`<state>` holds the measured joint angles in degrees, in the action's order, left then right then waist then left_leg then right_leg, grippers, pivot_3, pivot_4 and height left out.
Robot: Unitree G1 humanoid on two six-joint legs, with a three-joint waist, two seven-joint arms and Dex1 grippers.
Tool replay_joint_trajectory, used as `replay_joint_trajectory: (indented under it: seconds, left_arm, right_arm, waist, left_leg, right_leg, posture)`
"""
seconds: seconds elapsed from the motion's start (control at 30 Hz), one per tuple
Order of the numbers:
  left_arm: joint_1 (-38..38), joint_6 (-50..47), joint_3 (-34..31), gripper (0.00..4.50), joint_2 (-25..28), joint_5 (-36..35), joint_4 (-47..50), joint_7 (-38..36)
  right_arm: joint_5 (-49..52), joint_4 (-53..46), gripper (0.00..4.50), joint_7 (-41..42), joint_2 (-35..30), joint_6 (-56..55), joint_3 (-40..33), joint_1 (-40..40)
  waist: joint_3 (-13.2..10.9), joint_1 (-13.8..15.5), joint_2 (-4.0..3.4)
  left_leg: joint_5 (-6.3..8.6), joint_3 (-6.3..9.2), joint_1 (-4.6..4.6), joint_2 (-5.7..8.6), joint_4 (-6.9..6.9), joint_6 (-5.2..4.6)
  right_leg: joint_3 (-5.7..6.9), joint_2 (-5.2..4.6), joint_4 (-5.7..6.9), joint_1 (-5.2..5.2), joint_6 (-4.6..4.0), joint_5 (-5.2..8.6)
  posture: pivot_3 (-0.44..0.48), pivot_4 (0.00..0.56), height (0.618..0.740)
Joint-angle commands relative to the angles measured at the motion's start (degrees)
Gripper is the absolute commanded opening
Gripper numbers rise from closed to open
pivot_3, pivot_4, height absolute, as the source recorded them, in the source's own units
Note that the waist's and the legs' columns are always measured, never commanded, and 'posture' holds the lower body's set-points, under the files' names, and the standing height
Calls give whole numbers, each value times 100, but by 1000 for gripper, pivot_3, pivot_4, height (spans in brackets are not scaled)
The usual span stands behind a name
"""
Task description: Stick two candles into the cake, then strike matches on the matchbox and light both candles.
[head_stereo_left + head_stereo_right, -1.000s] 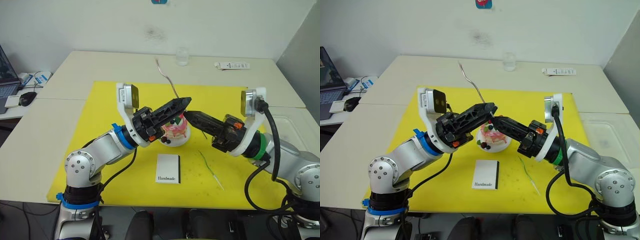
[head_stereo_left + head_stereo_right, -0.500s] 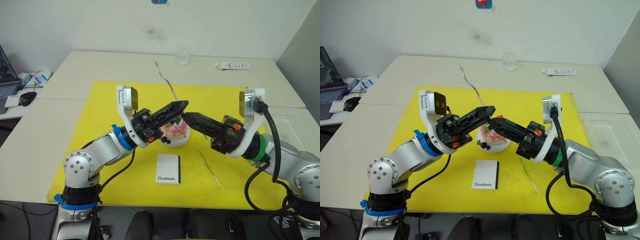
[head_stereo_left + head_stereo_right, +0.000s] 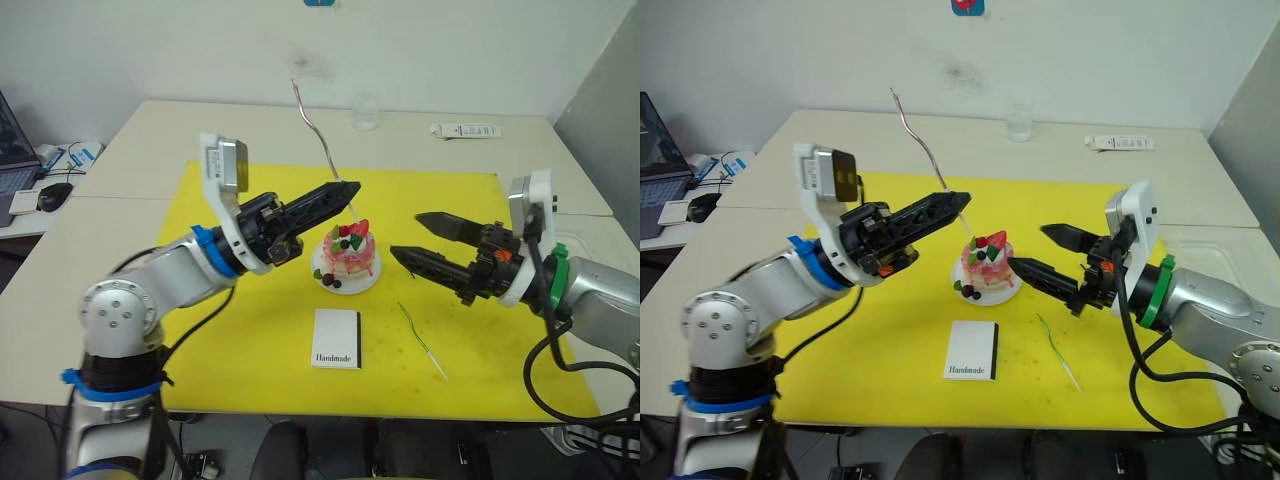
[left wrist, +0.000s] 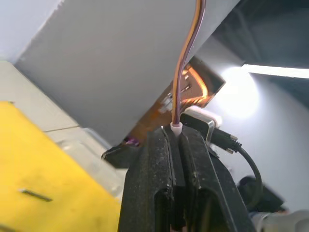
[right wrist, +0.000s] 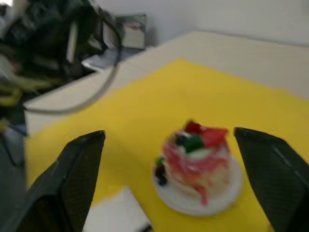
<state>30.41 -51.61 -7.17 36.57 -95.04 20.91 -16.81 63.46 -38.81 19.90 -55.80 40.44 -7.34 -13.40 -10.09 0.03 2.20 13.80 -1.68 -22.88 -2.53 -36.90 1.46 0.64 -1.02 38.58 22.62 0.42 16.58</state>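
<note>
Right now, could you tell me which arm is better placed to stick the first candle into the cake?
The left. Its tool is shut on the pale gold candle just above the cake, while the right tool is open and empty beside it.

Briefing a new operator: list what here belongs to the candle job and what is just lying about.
For the job:
- pale gold candle, clamped in the left gripper
- greenish candle, lying on the mat
- cake
- matchbox
- right gripper, open

Lying about:
- glass
- remote
- mouse
</note>
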Motion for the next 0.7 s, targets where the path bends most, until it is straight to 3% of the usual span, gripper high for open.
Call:
replay_joint_trajectory:
  seconds: [0.03,0.17,0.3,0.47,0.7]
  left_arm:
    - [15,25,-69,0,493,1022,51,-825]
    - [-139,264,-3,0,873,2121,-227,-1602]
    - [-297,656,206,0,1041,3193,-537,-2425]
    - [-256,1100,369,0,769,4068,-923,-2813]
    - [-95,1597,434,0,-66,4821,-1334,-2797]
  right_arm:
    - [-1567,18,4479,899,-291,-932,-148,439]
    - [-2404,239,4479,1846,-507,-1630,-417,952]
    - [-2025,103,4479,2441,-512,-1469,-663,942]
    - [-1755,-147,4479,2648,-478,-1135,-560,714]
    - [-1941,-355,4479,2296,-17,-875,-106,284]
  waist:
    - [0,2,0]
    - [-1,-5,-2]
    - [-3,-8,-3]
    - [-3,-4,-3]
    - [-5,-3,1]
  left_leg:
    - [0,-1,-1,0,0,1]
    - [-1,-8,1,0,0,3]
    - [0,-8,2,-4,0,3]
    - [0,-6,0,-6,-2,2]
    - [0,-6,-5,-5,-4,1]
  right_leg:
    - [0,0,-4,1,1,0]
    - [-5,-1,-6,1,1,1]
    - [-4,-3,-4,1,1,1]
    - [-3,-14,-4,1,1,0]
    - [-4,-17,-6,2,1,0]
  posture:
    - [0,150,740]
    - [0,150,740]
    - [0,150,740]
    - [0,150,740]
    - [0,150,740]
